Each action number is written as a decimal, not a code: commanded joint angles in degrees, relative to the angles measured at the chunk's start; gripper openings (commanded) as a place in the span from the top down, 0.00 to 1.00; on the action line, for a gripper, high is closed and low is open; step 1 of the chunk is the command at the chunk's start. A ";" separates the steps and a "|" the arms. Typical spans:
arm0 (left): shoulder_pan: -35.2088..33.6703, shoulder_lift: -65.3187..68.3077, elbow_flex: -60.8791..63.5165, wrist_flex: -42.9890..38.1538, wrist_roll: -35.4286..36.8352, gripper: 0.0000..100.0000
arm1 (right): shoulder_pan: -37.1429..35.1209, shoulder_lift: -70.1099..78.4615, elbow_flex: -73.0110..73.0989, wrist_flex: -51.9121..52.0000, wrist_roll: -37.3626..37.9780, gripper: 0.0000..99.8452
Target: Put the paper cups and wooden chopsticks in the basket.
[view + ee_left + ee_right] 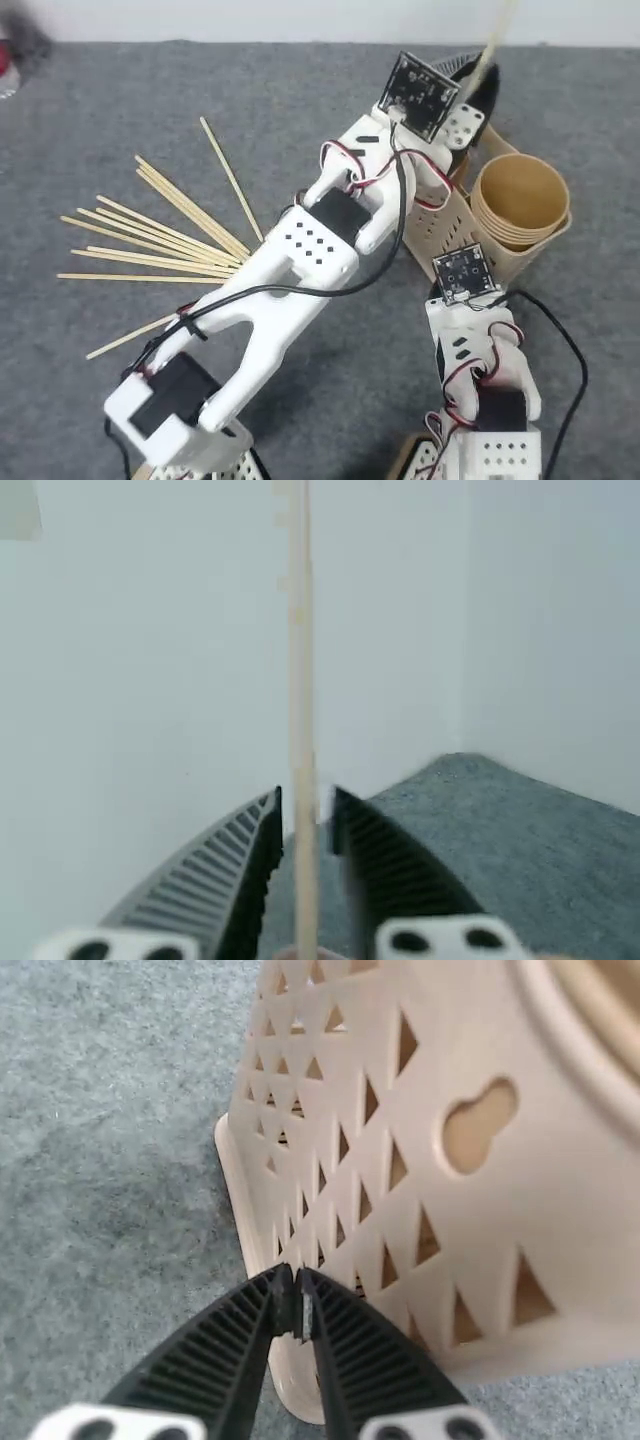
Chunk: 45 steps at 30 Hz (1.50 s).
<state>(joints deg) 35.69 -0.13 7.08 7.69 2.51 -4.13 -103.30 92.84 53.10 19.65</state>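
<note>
1. Wooden chopsticks (160,240): about ten lie loose on the carpet (100,100). They overlap, so the exact number is unclear.
2. Held chopstick (300,660): one more, in the left gripper (305,805).
3. Paper cups (520,200): one nested stack with roughly four rims showing.
4. Basket (480,1050): one.
5. Arms: two, the left arm (300,250) and the right arm (480,345).

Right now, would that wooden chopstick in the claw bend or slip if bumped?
The chopstick stands straight with a long stretch jutting free of the left gripper, so it is probably stiff and light. It looks thin and smooth, so it might pivot or slip between the ribbed fingers.
</note>
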 commanded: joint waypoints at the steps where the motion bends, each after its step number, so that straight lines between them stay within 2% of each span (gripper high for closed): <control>1: 0.44 -3.87 -1.89 7.12 3.25 0.83 | 1.01 -0.66 -0.53 -1.36 -0.09 0.99; 6: -0.18 -8.09 -1.89 12.22 2.90 0.82 | 1.01 -0.66 -0.53 -1.36 -0.09 0.99; 9: -3.52 -11.78 -1.98 19.25 0.44 0.82 | 0.92 -0.66 -0.44 -1.36 -0.18 0.99; 14: -16.26 -20.31 -1.89 39.03 -1.49 0.82 | 0.92 -0.66 -0.44 -1.36 -0.18 0.99; 16: -21.89 -23.21 -1.89 46.15 -4.92 0.82 | 0.92 -0.66 -0.44 -1.36 -0.26 0.99; 21: -34.37 -25.32 -1.45 63.65 -23.56 0.82 | 0.92 -0.66 -0.44 -1.19 -0.44 0.99; 25: -41.05 -22.95 3.82 73.05 -40.26 0.82 | 0.92 -0.66 -0.44 -1.01 -0.44 0.99; 29: -45.54 -17.41 11.38 75.43 -56.62 0.82 | 0.92 -0.66 -0.35 -0.92 -0.35 0.99; 31: -47.21 -13.71 12.18 72.26 -60.84 0.82 | 0.92 -0.66 -0.35 -0.92 -0.35 0.99; 32: -47.30 -11.87 11.91 69.45 -60.04 0.82 | 0.92 -0.66 -0.35 -0.92 -0.35 0.99; 34: -46.95 -7.91 10.42 64.44 -53.89 0.82 | 0.92 -0.66 0.35 -1.27 -0.26 0.99; 40: -43.16 6.24 -0.40 53.98 -19.96 0.82 | 0.92 -0.66 0.70 -1.36 -0.18 0.99; 45: -39.82 18.11 -10.42 53.01 3.08 0.81 | 0.92 -0.66 0.70 -1.36 -0.18 0.99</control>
<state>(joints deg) -6.86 11.47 5.49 62.20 -13.41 -4.04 -103.21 93.98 53.01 19.65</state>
